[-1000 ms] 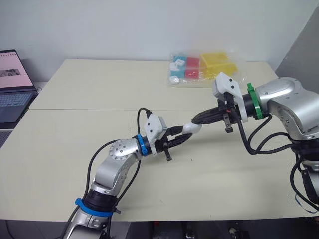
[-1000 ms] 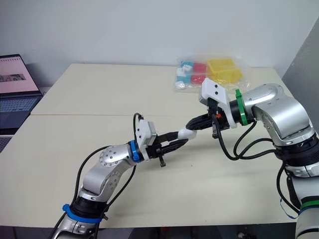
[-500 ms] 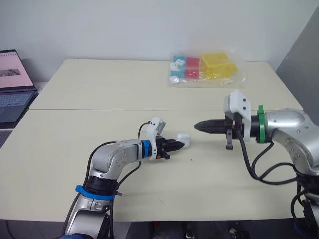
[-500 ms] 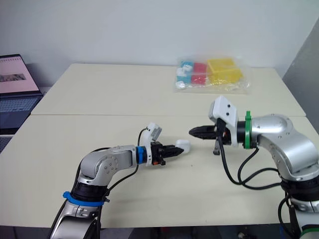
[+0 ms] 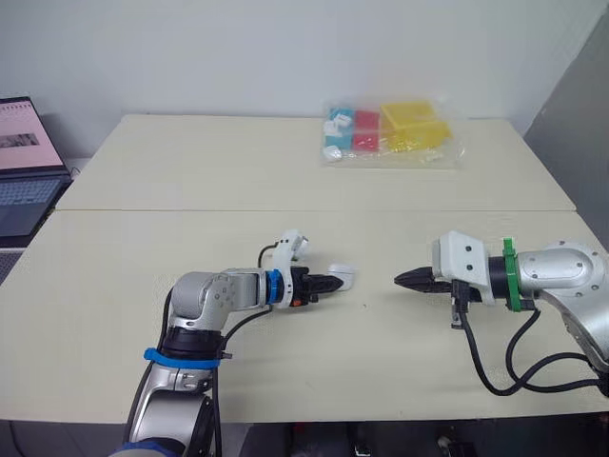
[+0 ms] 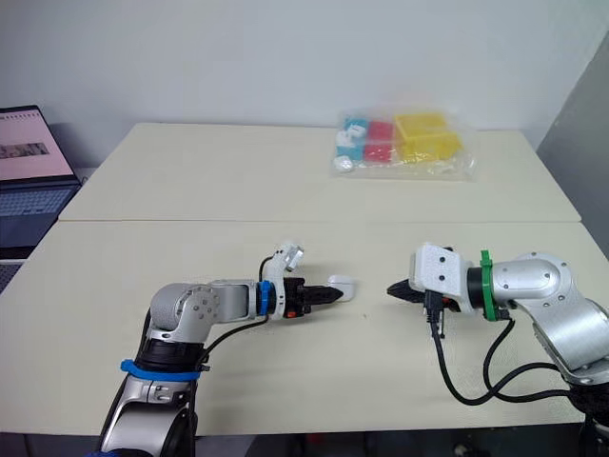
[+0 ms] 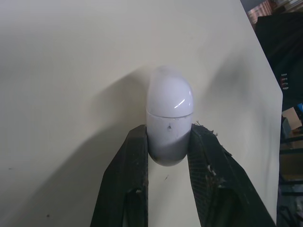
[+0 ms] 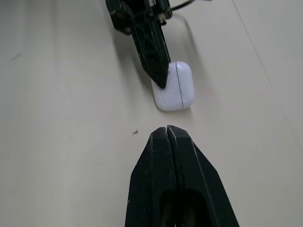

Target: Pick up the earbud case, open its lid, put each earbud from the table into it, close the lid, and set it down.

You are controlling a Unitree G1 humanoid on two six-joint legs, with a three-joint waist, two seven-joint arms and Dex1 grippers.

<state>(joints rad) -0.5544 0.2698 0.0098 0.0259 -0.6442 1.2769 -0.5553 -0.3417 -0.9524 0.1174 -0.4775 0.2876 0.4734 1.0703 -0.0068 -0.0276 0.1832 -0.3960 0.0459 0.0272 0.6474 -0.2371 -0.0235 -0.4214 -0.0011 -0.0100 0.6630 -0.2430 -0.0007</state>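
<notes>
The earbud case (image 5: 342,276) lies on its side low on the counter (image 5: 190,171), apparently resting on it, w/ its base end pinched between the L jaws. In the left wrist view they are closed only as far as the case's width, one finger on each flank, and the rounded lid end sticks out past the tips. The lid is shut: a thin seam runs across the shell w/ no gap. Whatever is inside is hidden, so it can't be told whether the buds are in. The R jaws are pressed fully together and hold nothing. Their tips point straight at the case's body from the opposite side, near but clearly apart from it, w/ bare counter between. A clear bag of coloured blocks (image 5: 390,133) sits well beyond both jaws at the far edge and looks to have no part in the job. Judging by the shut lid, the case down at counter level and the idle R jaws, this reads as the set-down stage, w/ pick-up, opening, loading and closing prob. done. What's left: the L jaws open, let go and draw clear, leaving the case on the counter.
</notes>
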